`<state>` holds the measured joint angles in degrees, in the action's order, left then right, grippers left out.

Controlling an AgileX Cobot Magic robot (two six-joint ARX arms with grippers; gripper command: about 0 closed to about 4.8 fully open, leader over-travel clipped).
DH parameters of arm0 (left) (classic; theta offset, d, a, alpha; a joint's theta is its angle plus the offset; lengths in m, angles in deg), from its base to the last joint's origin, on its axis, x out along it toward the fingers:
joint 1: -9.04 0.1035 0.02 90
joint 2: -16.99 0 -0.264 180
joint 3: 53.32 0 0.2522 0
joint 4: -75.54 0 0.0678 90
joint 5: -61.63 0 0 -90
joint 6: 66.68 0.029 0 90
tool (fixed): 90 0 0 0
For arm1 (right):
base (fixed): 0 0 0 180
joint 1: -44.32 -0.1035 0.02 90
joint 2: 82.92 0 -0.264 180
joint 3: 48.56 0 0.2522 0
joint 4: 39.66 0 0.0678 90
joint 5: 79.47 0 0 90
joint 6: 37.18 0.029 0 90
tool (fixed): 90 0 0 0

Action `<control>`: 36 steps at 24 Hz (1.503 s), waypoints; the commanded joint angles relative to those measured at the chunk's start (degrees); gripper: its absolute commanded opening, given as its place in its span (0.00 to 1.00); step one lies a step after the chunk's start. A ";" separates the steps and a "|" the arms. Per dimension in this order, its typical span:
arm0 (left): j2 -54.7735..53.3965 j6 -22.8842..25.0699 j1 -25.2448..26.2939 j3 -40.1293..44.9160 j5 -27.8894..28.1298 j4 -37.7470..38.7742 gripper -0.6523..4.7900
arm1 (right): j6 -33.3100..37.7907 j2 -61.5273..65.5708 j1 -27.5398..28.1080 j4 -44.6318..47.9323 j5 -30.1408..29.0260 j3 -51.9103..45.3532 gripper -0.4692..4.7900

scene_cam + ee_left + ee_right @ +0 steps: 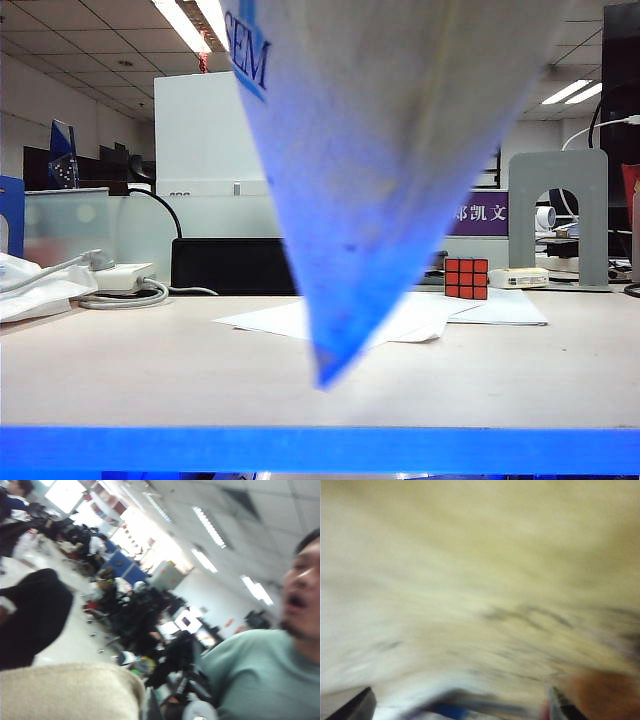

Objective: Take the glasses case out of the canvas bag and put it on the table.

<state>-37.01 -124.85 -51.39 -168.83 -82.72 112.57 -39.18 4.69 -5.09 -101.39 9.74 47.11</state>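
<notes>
Hanging right in front of the exterior camera, the canvas bag (pixel 380 150) fills the middle of that view as a pale wedge tapering to a corner just above the table (pixel 150 385), with dark lettering near its top edge. Beige cloth, apparently the same bag, also fills the lower corner of the left wrist view (pixel 70 690), close against the left gripper (pixel 30 617), whose dark mass shows blurred beside it. Its jaws read as clenched, though on what (likely a fold or strap of the bag) I cannot tell.

In the right wrist view the right gripper (pixel 462 707) faces a smear of beige cloth (pixel 480 580) at close range; its dark fingertips (pixel 357 707) stand wide apart with nothing between them.

As for progress, the bag seems lifted and the right gripper is at the cloth, but the glasses case is nowhere on the table, so the extraction and the set-down both remain. A blue streak low in the right wrist view may be the case, yet motion blur makes that uncertain. Neither arm shows in the exterior view; a Rubik's cube (pixel 466 278) and loose papers (pixel 430 312) sit behind the bag.
</notes>
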 commanded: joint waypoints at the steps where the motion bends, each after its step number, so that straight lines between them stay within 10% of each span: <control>1: -0.37 11.63 -0.09 -0.31 4.96 8.94 0.11 | 4.02 6.05 -1.46 13.25 -5.01 0.44 1.00; 9: -2.27 18.05 1.75 -0.31 5.29 12.41 0.11 | 11.23 13.81 -3.87 7.89 6.21 0.39 1.00; 20: -5.53 32.59 11.45 -0.22 3.13 26.08 0.11 | 21.16 13.64 -1.31 8.11 -3.45 -8.98 1.00; 36: -7.48 33.55 13.22 -0.22 -1.07 28.44 0.11 | -29.81 9.79 5.20 -2.16 -12.68 -8.96 1.00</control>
<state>-44.57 -91.74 -38.12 -168.86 -82.83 141.57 -65.06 14.72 -0.50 -103.49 -1.30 37.93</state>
